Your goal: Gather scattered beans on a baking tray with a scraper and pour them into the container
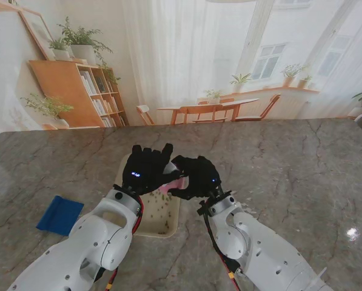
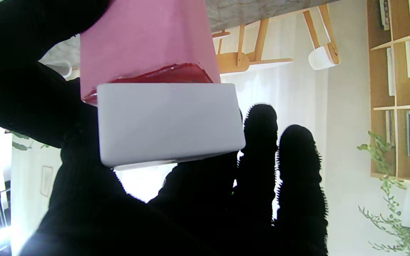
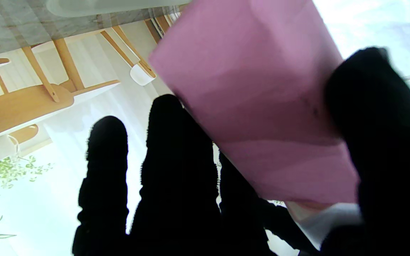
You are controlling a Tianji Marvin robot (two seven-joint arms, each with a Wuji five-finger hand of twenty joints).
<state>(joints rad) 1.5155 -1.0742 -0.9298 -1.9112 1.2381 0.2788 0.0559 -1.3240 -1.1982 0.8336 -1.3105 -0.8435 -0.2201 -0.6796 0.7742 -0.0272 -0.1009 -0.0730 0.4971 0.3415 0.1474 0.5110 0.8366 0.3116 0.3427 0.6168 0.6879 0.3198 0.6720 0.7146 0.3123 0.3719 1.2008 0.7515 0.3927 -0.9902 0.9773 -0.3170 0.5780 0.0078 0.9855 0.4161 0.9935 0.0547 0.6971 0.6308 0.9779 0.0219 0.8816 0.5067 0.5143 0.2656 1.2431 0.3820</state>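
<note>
- Left hand [image 1: 145, 170] and right hand [image 1: 197, 176] meet above the far end of the baking tray [image 1: 167, 225], both touching one pink scraper [image 1: 179, 182].
- Left wrist view: left hand is opening around the scraper's white handle block [image 2: 169, 122], pink blade [image 2: 144, 39] pointing away from the palm.
- Right wrist view: right thumb and fingers [image 3: 176, 170] pinch the blade [image 3: 255, 106]; looks like a regrip or handover.
- Beans [image 1: 166, 203] lie scattered in the tray, just nearer to me than both hands.
- Key relation: the blade edge must tip down toward the beans; both hands are about equally near.
- Blue cloth [image 1: 59, 214] sits on the bench [image 1: 290, 170], well left of the left arm. Container not identifiable.
</note>
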